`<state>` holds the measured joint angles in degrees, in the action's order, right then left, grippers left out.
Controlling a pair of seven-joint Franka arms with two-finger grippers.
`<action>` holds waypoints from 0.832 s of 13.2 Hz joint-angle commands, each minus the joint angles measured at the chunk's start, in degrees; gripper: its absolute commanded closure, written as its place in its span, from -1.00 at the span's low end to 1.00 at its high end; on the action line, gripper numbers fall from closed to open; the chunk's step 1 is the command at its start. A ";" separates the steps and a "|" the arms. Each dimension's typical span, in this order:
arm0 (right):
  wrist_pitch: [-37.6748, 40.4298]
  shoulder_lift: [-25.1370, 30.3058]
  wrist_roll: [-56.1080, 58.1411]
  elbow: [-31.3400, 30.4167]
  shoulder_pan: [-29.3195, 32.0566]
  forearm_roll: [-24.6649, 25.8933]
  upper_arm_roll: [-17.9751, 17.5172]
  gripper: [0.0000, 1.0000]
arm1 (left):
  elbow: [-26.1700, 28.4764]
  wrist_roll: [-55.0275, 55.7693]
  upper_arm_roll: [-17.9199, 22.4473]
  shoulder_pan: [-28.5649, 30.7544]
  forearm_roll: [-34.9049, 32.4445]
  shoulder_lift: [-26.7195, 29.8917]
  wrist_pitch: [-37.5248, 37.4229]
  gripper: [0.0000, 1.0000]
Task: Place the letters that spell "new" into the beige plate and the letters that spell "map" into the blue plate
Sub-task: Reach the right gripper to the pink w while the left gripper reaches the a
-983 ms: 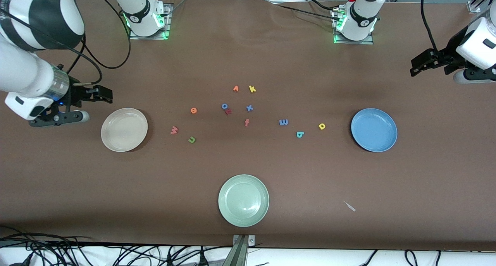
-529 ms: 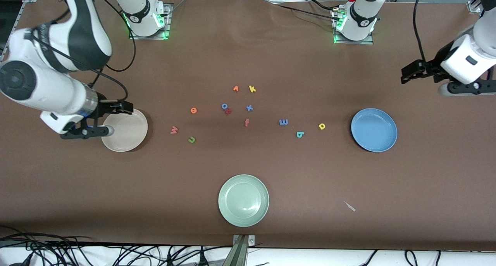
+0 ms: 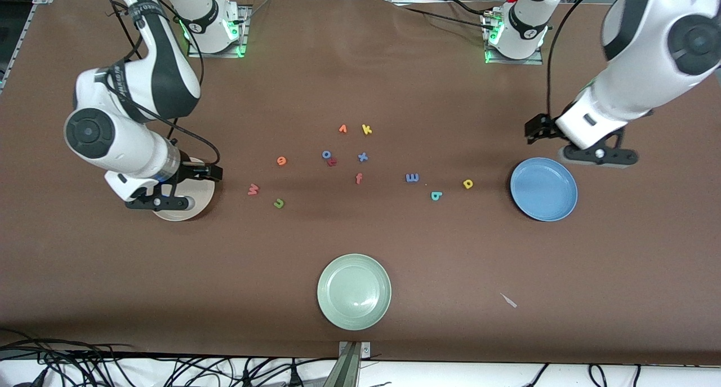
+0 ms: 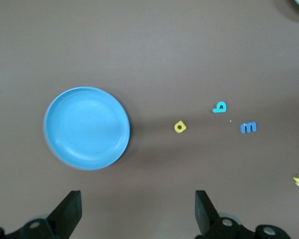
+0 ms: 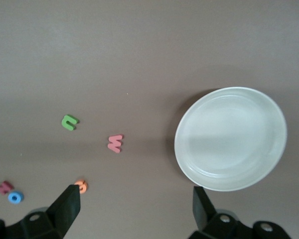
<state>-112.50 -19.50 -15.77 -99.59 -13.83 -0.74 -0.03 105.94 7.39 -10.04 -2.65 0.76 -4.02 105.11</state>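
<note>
Green "n" (image 3: 279, 203): lying on the brown bench (image 3: 360, 83), nearer the front camera than the salmon-red "w" (image 3: 253, 189) just beside it.
Orange "e" (image 3: 281, 160): sitting farther from the front camera than the "w" and the "n".
Beige plate (image 3: 198, 205): sitting at the right arm's end of the bench, near the "w", partly hidden by the arm above it. Nothing is lying in it.
Light-blue "m" (image 3: 412, 177): lying near the teal "p" (image 3: 436, 195), which is a bit nearer the front camera.
Yellow "a" (image 3: 468, 183): lying between the "p" and the blue plate (image 3: 543, 188).
Blue plate: sitting at the left arm's end of the bench, with nothing in it.
Right hand (image 3: 213, 173): hanging over the rim of the beige plate, fingers spread wide, gripping nothing.
Left hand (image 3: 535, 129): hanging over the bench close to the blue plate, fingers spread wide, gripping nothing.
Other letters: an orange "v" (image 3: 342, 129), a yellow "k" (image 3: 366, 129), a blue "o" (image 3: 326, 154), a blue "x" (image 3: 363, 157) and a red-orange "f" (image 3: 359, 178) are lying mid-bench.
Pale green plate (image 3: 354, 292): sitting nearest the front camera.
</note>
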 commanded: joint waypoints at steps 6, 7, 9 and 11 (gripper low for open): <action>-14.32 -4.40 -10.67 -8.17 -2.95 -0.93 0.21 -1.00 | 6.47 -0.01 0.37 -4.29 1.26 -8.70 14.24 -1.00; -15.55 -5.19 -13.21 -8.52 -3.21 -0.93 0.21 -1.00 | 6.65 -0.01 0.37 -5.16 1.26 -10.46 16.25 -1.00; -21.59 -6.25 -20.67 -10.70 -4.53 -0.93 0.12 -1.00 | 6.92 -0.36 0.46 -6.04 0.73 -13.10 17.85 -1.00; -25.74 -6.95 -23.16 -12.82 -5.68 -0.93 0.12 -1.00 | 6.92 -0.45 0.46 -6.40 0.64 -14.51 17.33 -1.00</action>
<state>-134.16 -26.40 -35.76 -109.77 -18.25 -0.98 -0.07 113.16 7.54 -10.06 -8.20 0.76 -17.52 122.50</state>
